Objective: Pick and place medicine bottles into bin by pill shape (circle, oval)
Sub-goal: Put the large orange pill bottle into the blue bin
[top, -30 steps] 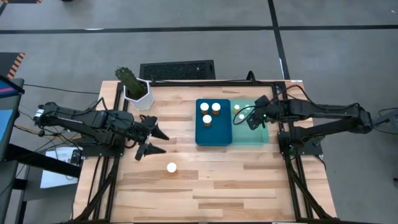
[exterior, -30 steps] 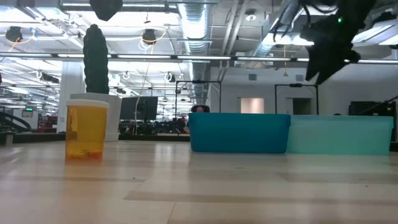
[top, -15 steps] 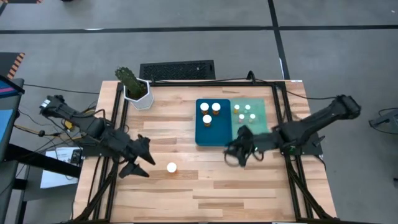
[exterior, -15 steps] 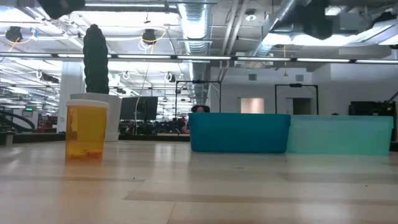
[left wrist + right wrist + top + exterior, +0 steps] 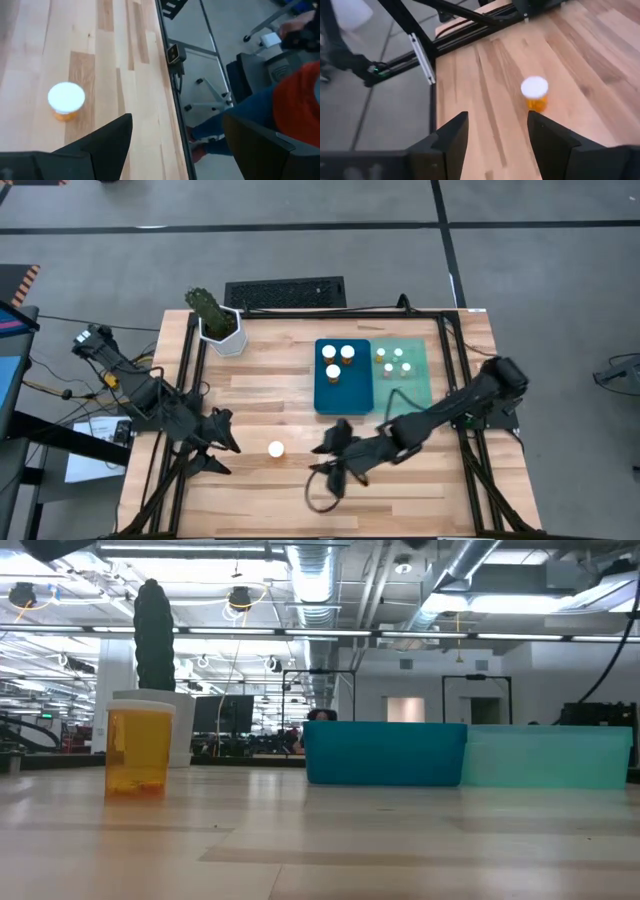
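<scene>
High view, table [image 5: 400,490]: pale wood, with an arm on each side.
High view, lone bottle [image 5: 276,449]: white cap up, on bare wood between the two grippers, touching neither.
High view, left gripper [image 5: 222,456]: at the table's left edge, fingers spread wide, empty, pointing toward the lone bottle.
High view, right gripper [image 5: 335,470]: reaching across the table, just right of the lone bottle; its fingers are blurred here.
High view, blue bin [image 5: 343,402]: three bottles stand in its far half.
High view, green bin [image 5: 416,388]: touching the blue bin's right side, with several small white-capped bottles at its far end.
High view, cactus [image 5: 208,307]: in a white pot at the far left corner.
High view, keyboard [image 5: 285,292]: beyond the table's far edge.
Low view, lone bottle [image 5: 139,749]: amber, upright on the wood at left, in front of the cactus pot [image 5: 152,730].
Low view, bins: blue bin [image 5: 385,753] and green bin [image 5: 547,757] side by side farther back; no gripper near the tabletop.
Left wrist view, lone bottle [image 5: 66,101]: upright on the wood, ahead of the parted dark fingers [image 5: 107,142].
Left wrist view, person [image 5: 300,95]: partly seen beyond the table edge, in a red top.
Right wrist view, lone bottle [image 5: 535,93]: upright ahead of the gripper, clear of it.
Right wrist view, fingers [image 5: 451,137]: apart, with nothing between them.
</scene>
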You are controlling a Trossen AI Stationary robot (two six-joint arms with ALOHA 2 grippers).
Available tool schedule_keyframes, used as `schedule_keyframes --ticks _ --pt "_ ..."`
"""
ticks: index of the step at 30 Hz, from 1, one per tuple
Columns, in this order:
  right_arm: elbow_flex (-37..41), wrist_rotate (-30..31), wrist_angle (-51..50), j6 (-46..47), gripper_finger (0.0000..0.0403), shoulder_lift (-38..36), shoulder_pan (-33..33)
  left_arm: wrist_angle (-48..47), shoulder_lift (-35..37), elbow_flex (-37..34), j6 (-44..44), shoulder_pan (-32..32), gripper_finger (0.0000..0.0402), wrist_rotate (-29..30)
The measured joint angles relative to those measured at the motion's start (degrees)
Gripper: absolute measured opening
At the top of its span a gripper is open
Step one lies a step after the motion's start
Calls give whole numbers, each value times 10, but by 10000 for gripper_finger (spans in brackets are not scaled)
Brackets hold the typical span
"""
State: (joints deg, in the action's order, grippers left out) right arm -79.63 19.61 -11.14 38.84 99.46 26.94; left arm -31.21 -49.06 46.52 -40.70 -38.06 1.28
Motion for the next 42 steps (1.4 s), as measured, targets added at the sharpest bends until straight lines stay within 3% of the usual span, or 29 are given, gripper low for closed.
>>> schedule_keyframes --ticks 5,11,19,24,32,42 --pt "-97 0 -9 -66 235 100 -14 -18 0 0 -11 -28 300 39" --pt "-193 -1 -8 -144 291 200 -34 -29 0 0 -22 -52 300 75" --pt "-271 -2 -7 -166 366 290 -65 -28 0 0 -22 -63 300 85" --pt "-290 -6 -39 -159 373 330 -82 -29 0 0 -19 -63 300 86" --pt "-285 -17 -77 -154 364 331 -107 -35 0 0 -14 -63 300 94" --pt "-285 -52 -62 -153 363 355 -112 -40 0 0 -7 -63 300 97"
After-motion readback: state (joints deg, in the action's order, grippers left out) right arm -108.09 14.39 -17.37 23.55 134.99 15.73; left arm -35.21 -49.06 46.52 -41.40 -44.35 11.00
